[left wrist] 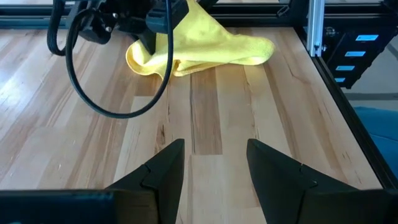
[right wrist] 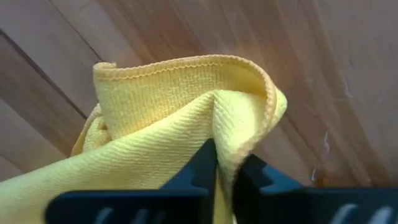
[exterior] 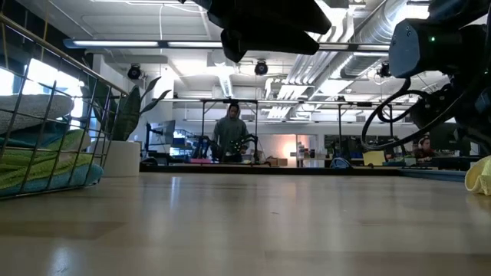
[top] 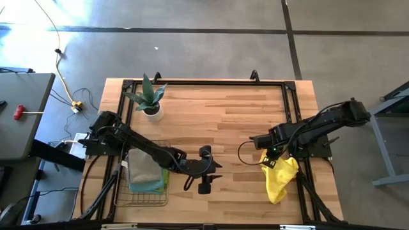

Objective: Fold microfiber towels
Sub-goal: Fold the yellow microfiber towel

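A yellow microfiber towel [top: 281, 180] lies crumpled on the wooden table near its right edge, also seen in the left wrist view [left wrist: 205, 50] and the low view [exterior: 480, 176]. My right gripper [right wrist: 227, 167] stands over the towel's far end, shut on it. My left gripper [left wrist: 214, 149] hovers open above the middle of the table near the front [top: 218, 171], pointing toward the towel with nothing between its fingers. More folded towels [top: 144, 171] lie stacked in a wire basket [top: 142, 195] at the front left. My right gripper pinches a raised fold of the yellow towel [right wrist: 231, 144] between its two fingers, just below the hemmed edge that curls over it. The fingers come from above, pointing steeply down. The rest of the towel lies slack and bunched on the table.
A small potted plant [top: 151, 99] stands at the far left of the table. A black frame rail [left wrist: 314, 28] runs along the table's right edge beside the towel. A looping black cable [left wrist: 112, 93] hangs from the right arm. Bare wood [top: 230, 121] lies between the two arms.
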Available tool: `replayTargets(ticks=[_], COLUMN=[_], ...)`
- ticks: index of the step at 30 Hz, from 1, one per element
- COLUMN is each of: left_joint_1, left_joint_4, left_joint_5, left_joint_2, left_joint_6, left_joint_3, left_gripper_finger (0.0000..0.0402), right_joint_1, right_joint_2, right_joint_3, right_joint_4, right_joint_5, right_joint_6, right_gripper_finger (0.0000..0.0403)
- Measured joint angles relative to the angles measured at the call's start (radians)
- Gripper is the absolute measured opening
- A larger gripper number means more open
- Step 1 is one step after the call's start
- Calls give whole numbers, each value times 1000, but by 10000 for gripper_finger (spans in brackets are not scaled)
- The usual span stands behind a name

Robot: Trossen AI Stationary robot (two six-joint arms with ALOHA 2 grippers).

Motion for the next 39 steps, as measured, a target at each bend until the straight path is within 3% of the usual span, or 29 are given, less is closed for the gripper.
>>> replayTargets(ticks=[4,8,20,27,32,35,39], left_joint_1=[0,0,0,14,51,81,123], left_joint_4=[-3,-3,-3,6,118,208,281], left_joint_5=[0,0,-3,-146,-246,-215,-91], left_joint_2=[0,0,0,0,0,0,0], left_joint_6=[0,0,-3,69,155,196,218], left_joint_3=[0,0,0,0,0,0,0], left_gripper_finger=[163,163,163,163,163,163,163], right_joint_1=[0,1,0,36,97,124,140], right_joint_2=[-1,-1,-1,-2,-1,-1,-1], right_joint_3=[18,92,524,716,769,772,772], right_joint_4=[-11,-46,-284,-317,-317,-315,-315], right_joint_5=[0,18,251,241,199,225,272], right_joint_6=[0,-102,-321,-512,-619,-619,-628], right_gripper_finger=[14,3,1,0,0,0,0])
